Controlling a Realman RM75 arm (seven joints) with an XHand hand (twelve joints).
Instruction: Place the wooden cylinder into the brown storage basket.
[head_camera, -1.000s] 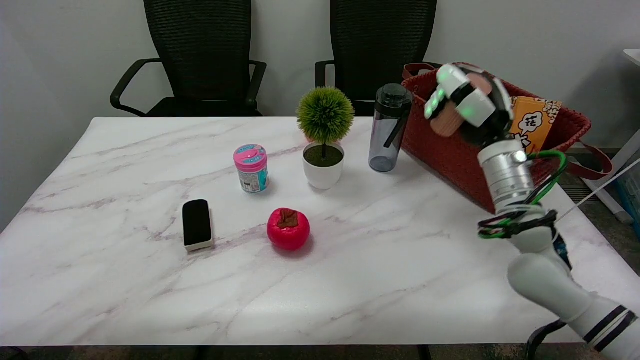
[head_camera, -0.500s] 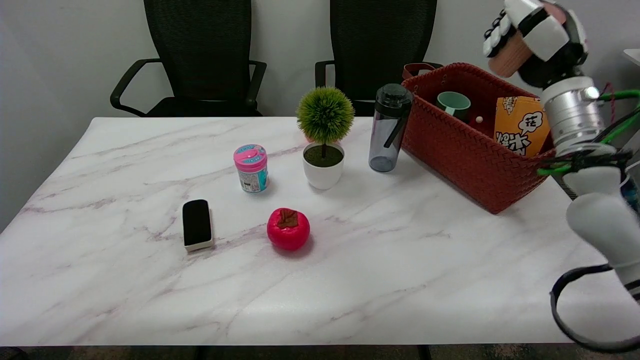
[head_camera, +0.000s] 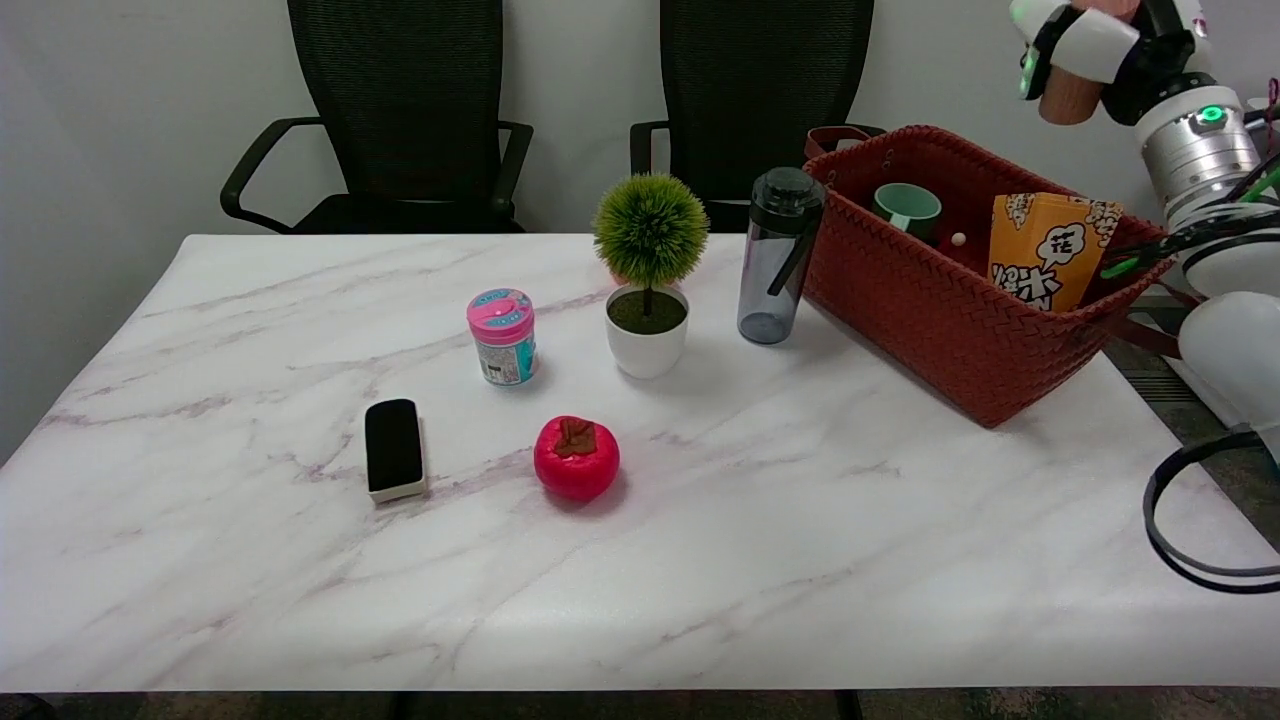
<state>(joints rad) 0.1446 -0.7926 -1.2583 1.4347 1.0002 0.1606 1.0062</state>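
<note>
My right hand (head_camera: 1100, 40) is high in the air at the upper right, partly cut off by the top edge of the picture. It grips the wooden cylinder (head_camera: 1066, 97), whose lower end sticks out below the fingers. The hand and cylinder hang above the far right part of the brown storage basket (head_camera: 930, 310), which stands on the table's right side. Inside the basket I see a green cup (head_camera: 907, 207), an orange snack box (head_camera: 1048, 250) and a small white ball (head_camera: 958, 240).
A dark water bottle (head_camera: 778, 256) stands just left of the basket. A potted green plant (head_camera: 648, 272), a pink-lidded jar (head_camera: 502, 336), a red apple-like fruit (head_camera: 576, 457) and a black eraser (head_camera: 393, 449) stand on the marble table (head_camera: 700, 560). Two black chairs are behind.
My right arm has risen and swung right with the cylinder, from in front of the basket's near wall to high above its far right side.
</note>
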